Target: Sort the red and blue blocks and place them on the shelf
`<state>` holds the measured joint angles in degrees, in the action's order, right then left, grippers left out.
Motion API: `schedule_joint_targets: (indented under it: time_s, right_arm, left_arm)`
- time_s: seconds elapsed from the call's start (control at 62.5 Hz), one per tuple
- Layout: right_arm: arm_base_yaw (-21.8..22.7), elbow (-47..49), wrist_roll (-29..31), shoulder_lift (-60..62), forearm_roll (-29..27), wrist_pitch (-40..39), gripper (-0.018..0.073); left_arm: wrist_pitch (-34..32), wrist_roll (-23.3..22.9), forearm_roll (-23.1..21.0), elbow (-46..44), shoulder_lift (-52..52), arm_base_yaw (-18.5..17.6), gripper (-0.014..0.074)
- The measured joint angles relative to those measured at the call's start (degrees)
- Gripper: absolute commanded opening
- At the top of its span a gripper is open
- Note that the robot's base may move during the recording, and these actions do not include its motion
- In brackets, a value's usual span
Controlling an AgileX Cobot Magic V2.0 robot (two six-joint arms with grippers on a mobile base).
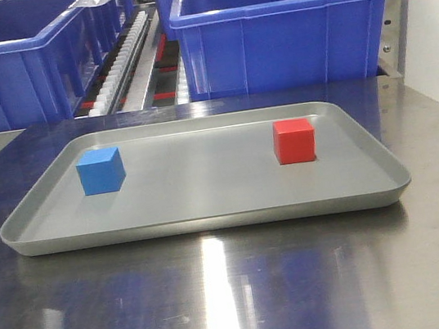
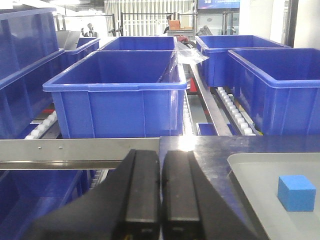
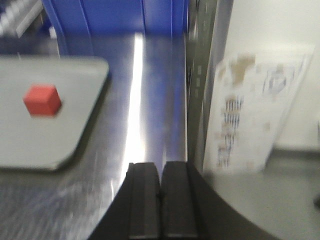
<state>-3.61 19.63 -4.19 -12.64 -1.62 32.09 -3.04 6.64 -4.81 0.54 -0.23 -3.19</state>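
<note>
The blue block sits at the left of the shallow grey tray; the red block sits at its right. The left wrist view shows the blue block to the right of my left gripper, which is shut and empty over the tabletop's left edge. The right wrist view shows the red block to the upper left of my right gripper, which is shut and empty; this view is blurred. The shelf's steel front beam runs ahead of the left gripper. No gripper shows in the front view.
Big blue plastic bins stand on the shelf's white roller tracks behind the shiny steel tabletop. More bins fill the left wrist view. A steel post and a white wall with a printed sheet lie right of the right gripper.
</note>
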Motion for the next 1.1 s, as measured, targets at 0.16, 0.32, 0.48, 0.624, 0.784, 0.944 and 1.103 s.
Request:
schedule_joint_targets:
  time_s: [0.16, 0.32, 0.48, 0.624, 0.784, 0.944, 1.103]
  right_arm:
    - [0.0, 5.2, 0.0, -12.7, -1.2, 3.1, 0.005]
    - [-0.9, 10.2, 0.2, -25.7, -3.5, 4.4, 0.005]
    - [-4.7, 15.7, 0.3, -40.4, -3.6, 4.0, 0.005]
    - [-9.6, 22.4, -3.1, -51.5, -2.6, 3.9, 0.0053]
    - [-14.0, 31.0, -11.5, -62.4, -0.1, 5.7, 0.0074]
    - [-17.2, 41.1, -17.8, -73.9, 1.6, 13.8, 0.033]
    - [-20.2, 52.1, -20.3, -83.8, 4.1, 21.4, 0.0617]
  left_arm:
    - [0.0, 0.0, 0.0, 0.0, 0.0, 0.0, 0.0125]
    - [0.0, 0.0, 0.0, 0.0, 0.0, 0.0, 0.0125]
    - [0.0, 0.0, 0.0, 0.0, 0.0, 0.0, 0.0125]
    - [0.0, 0.0, 0.0, 0.0, 0.0, 0.0, 0.0125]
    - [0.0, 0.0, 0.0, 0.0, 0.0, 0.0, 0.0125]
    - [0.0, 0.0, 0.0, 0.0, 0.0, 0.0, 0.0125]
    - [0.0, 0.0, 0.0, 0.0, 0.0, 0.0, 0.0125]
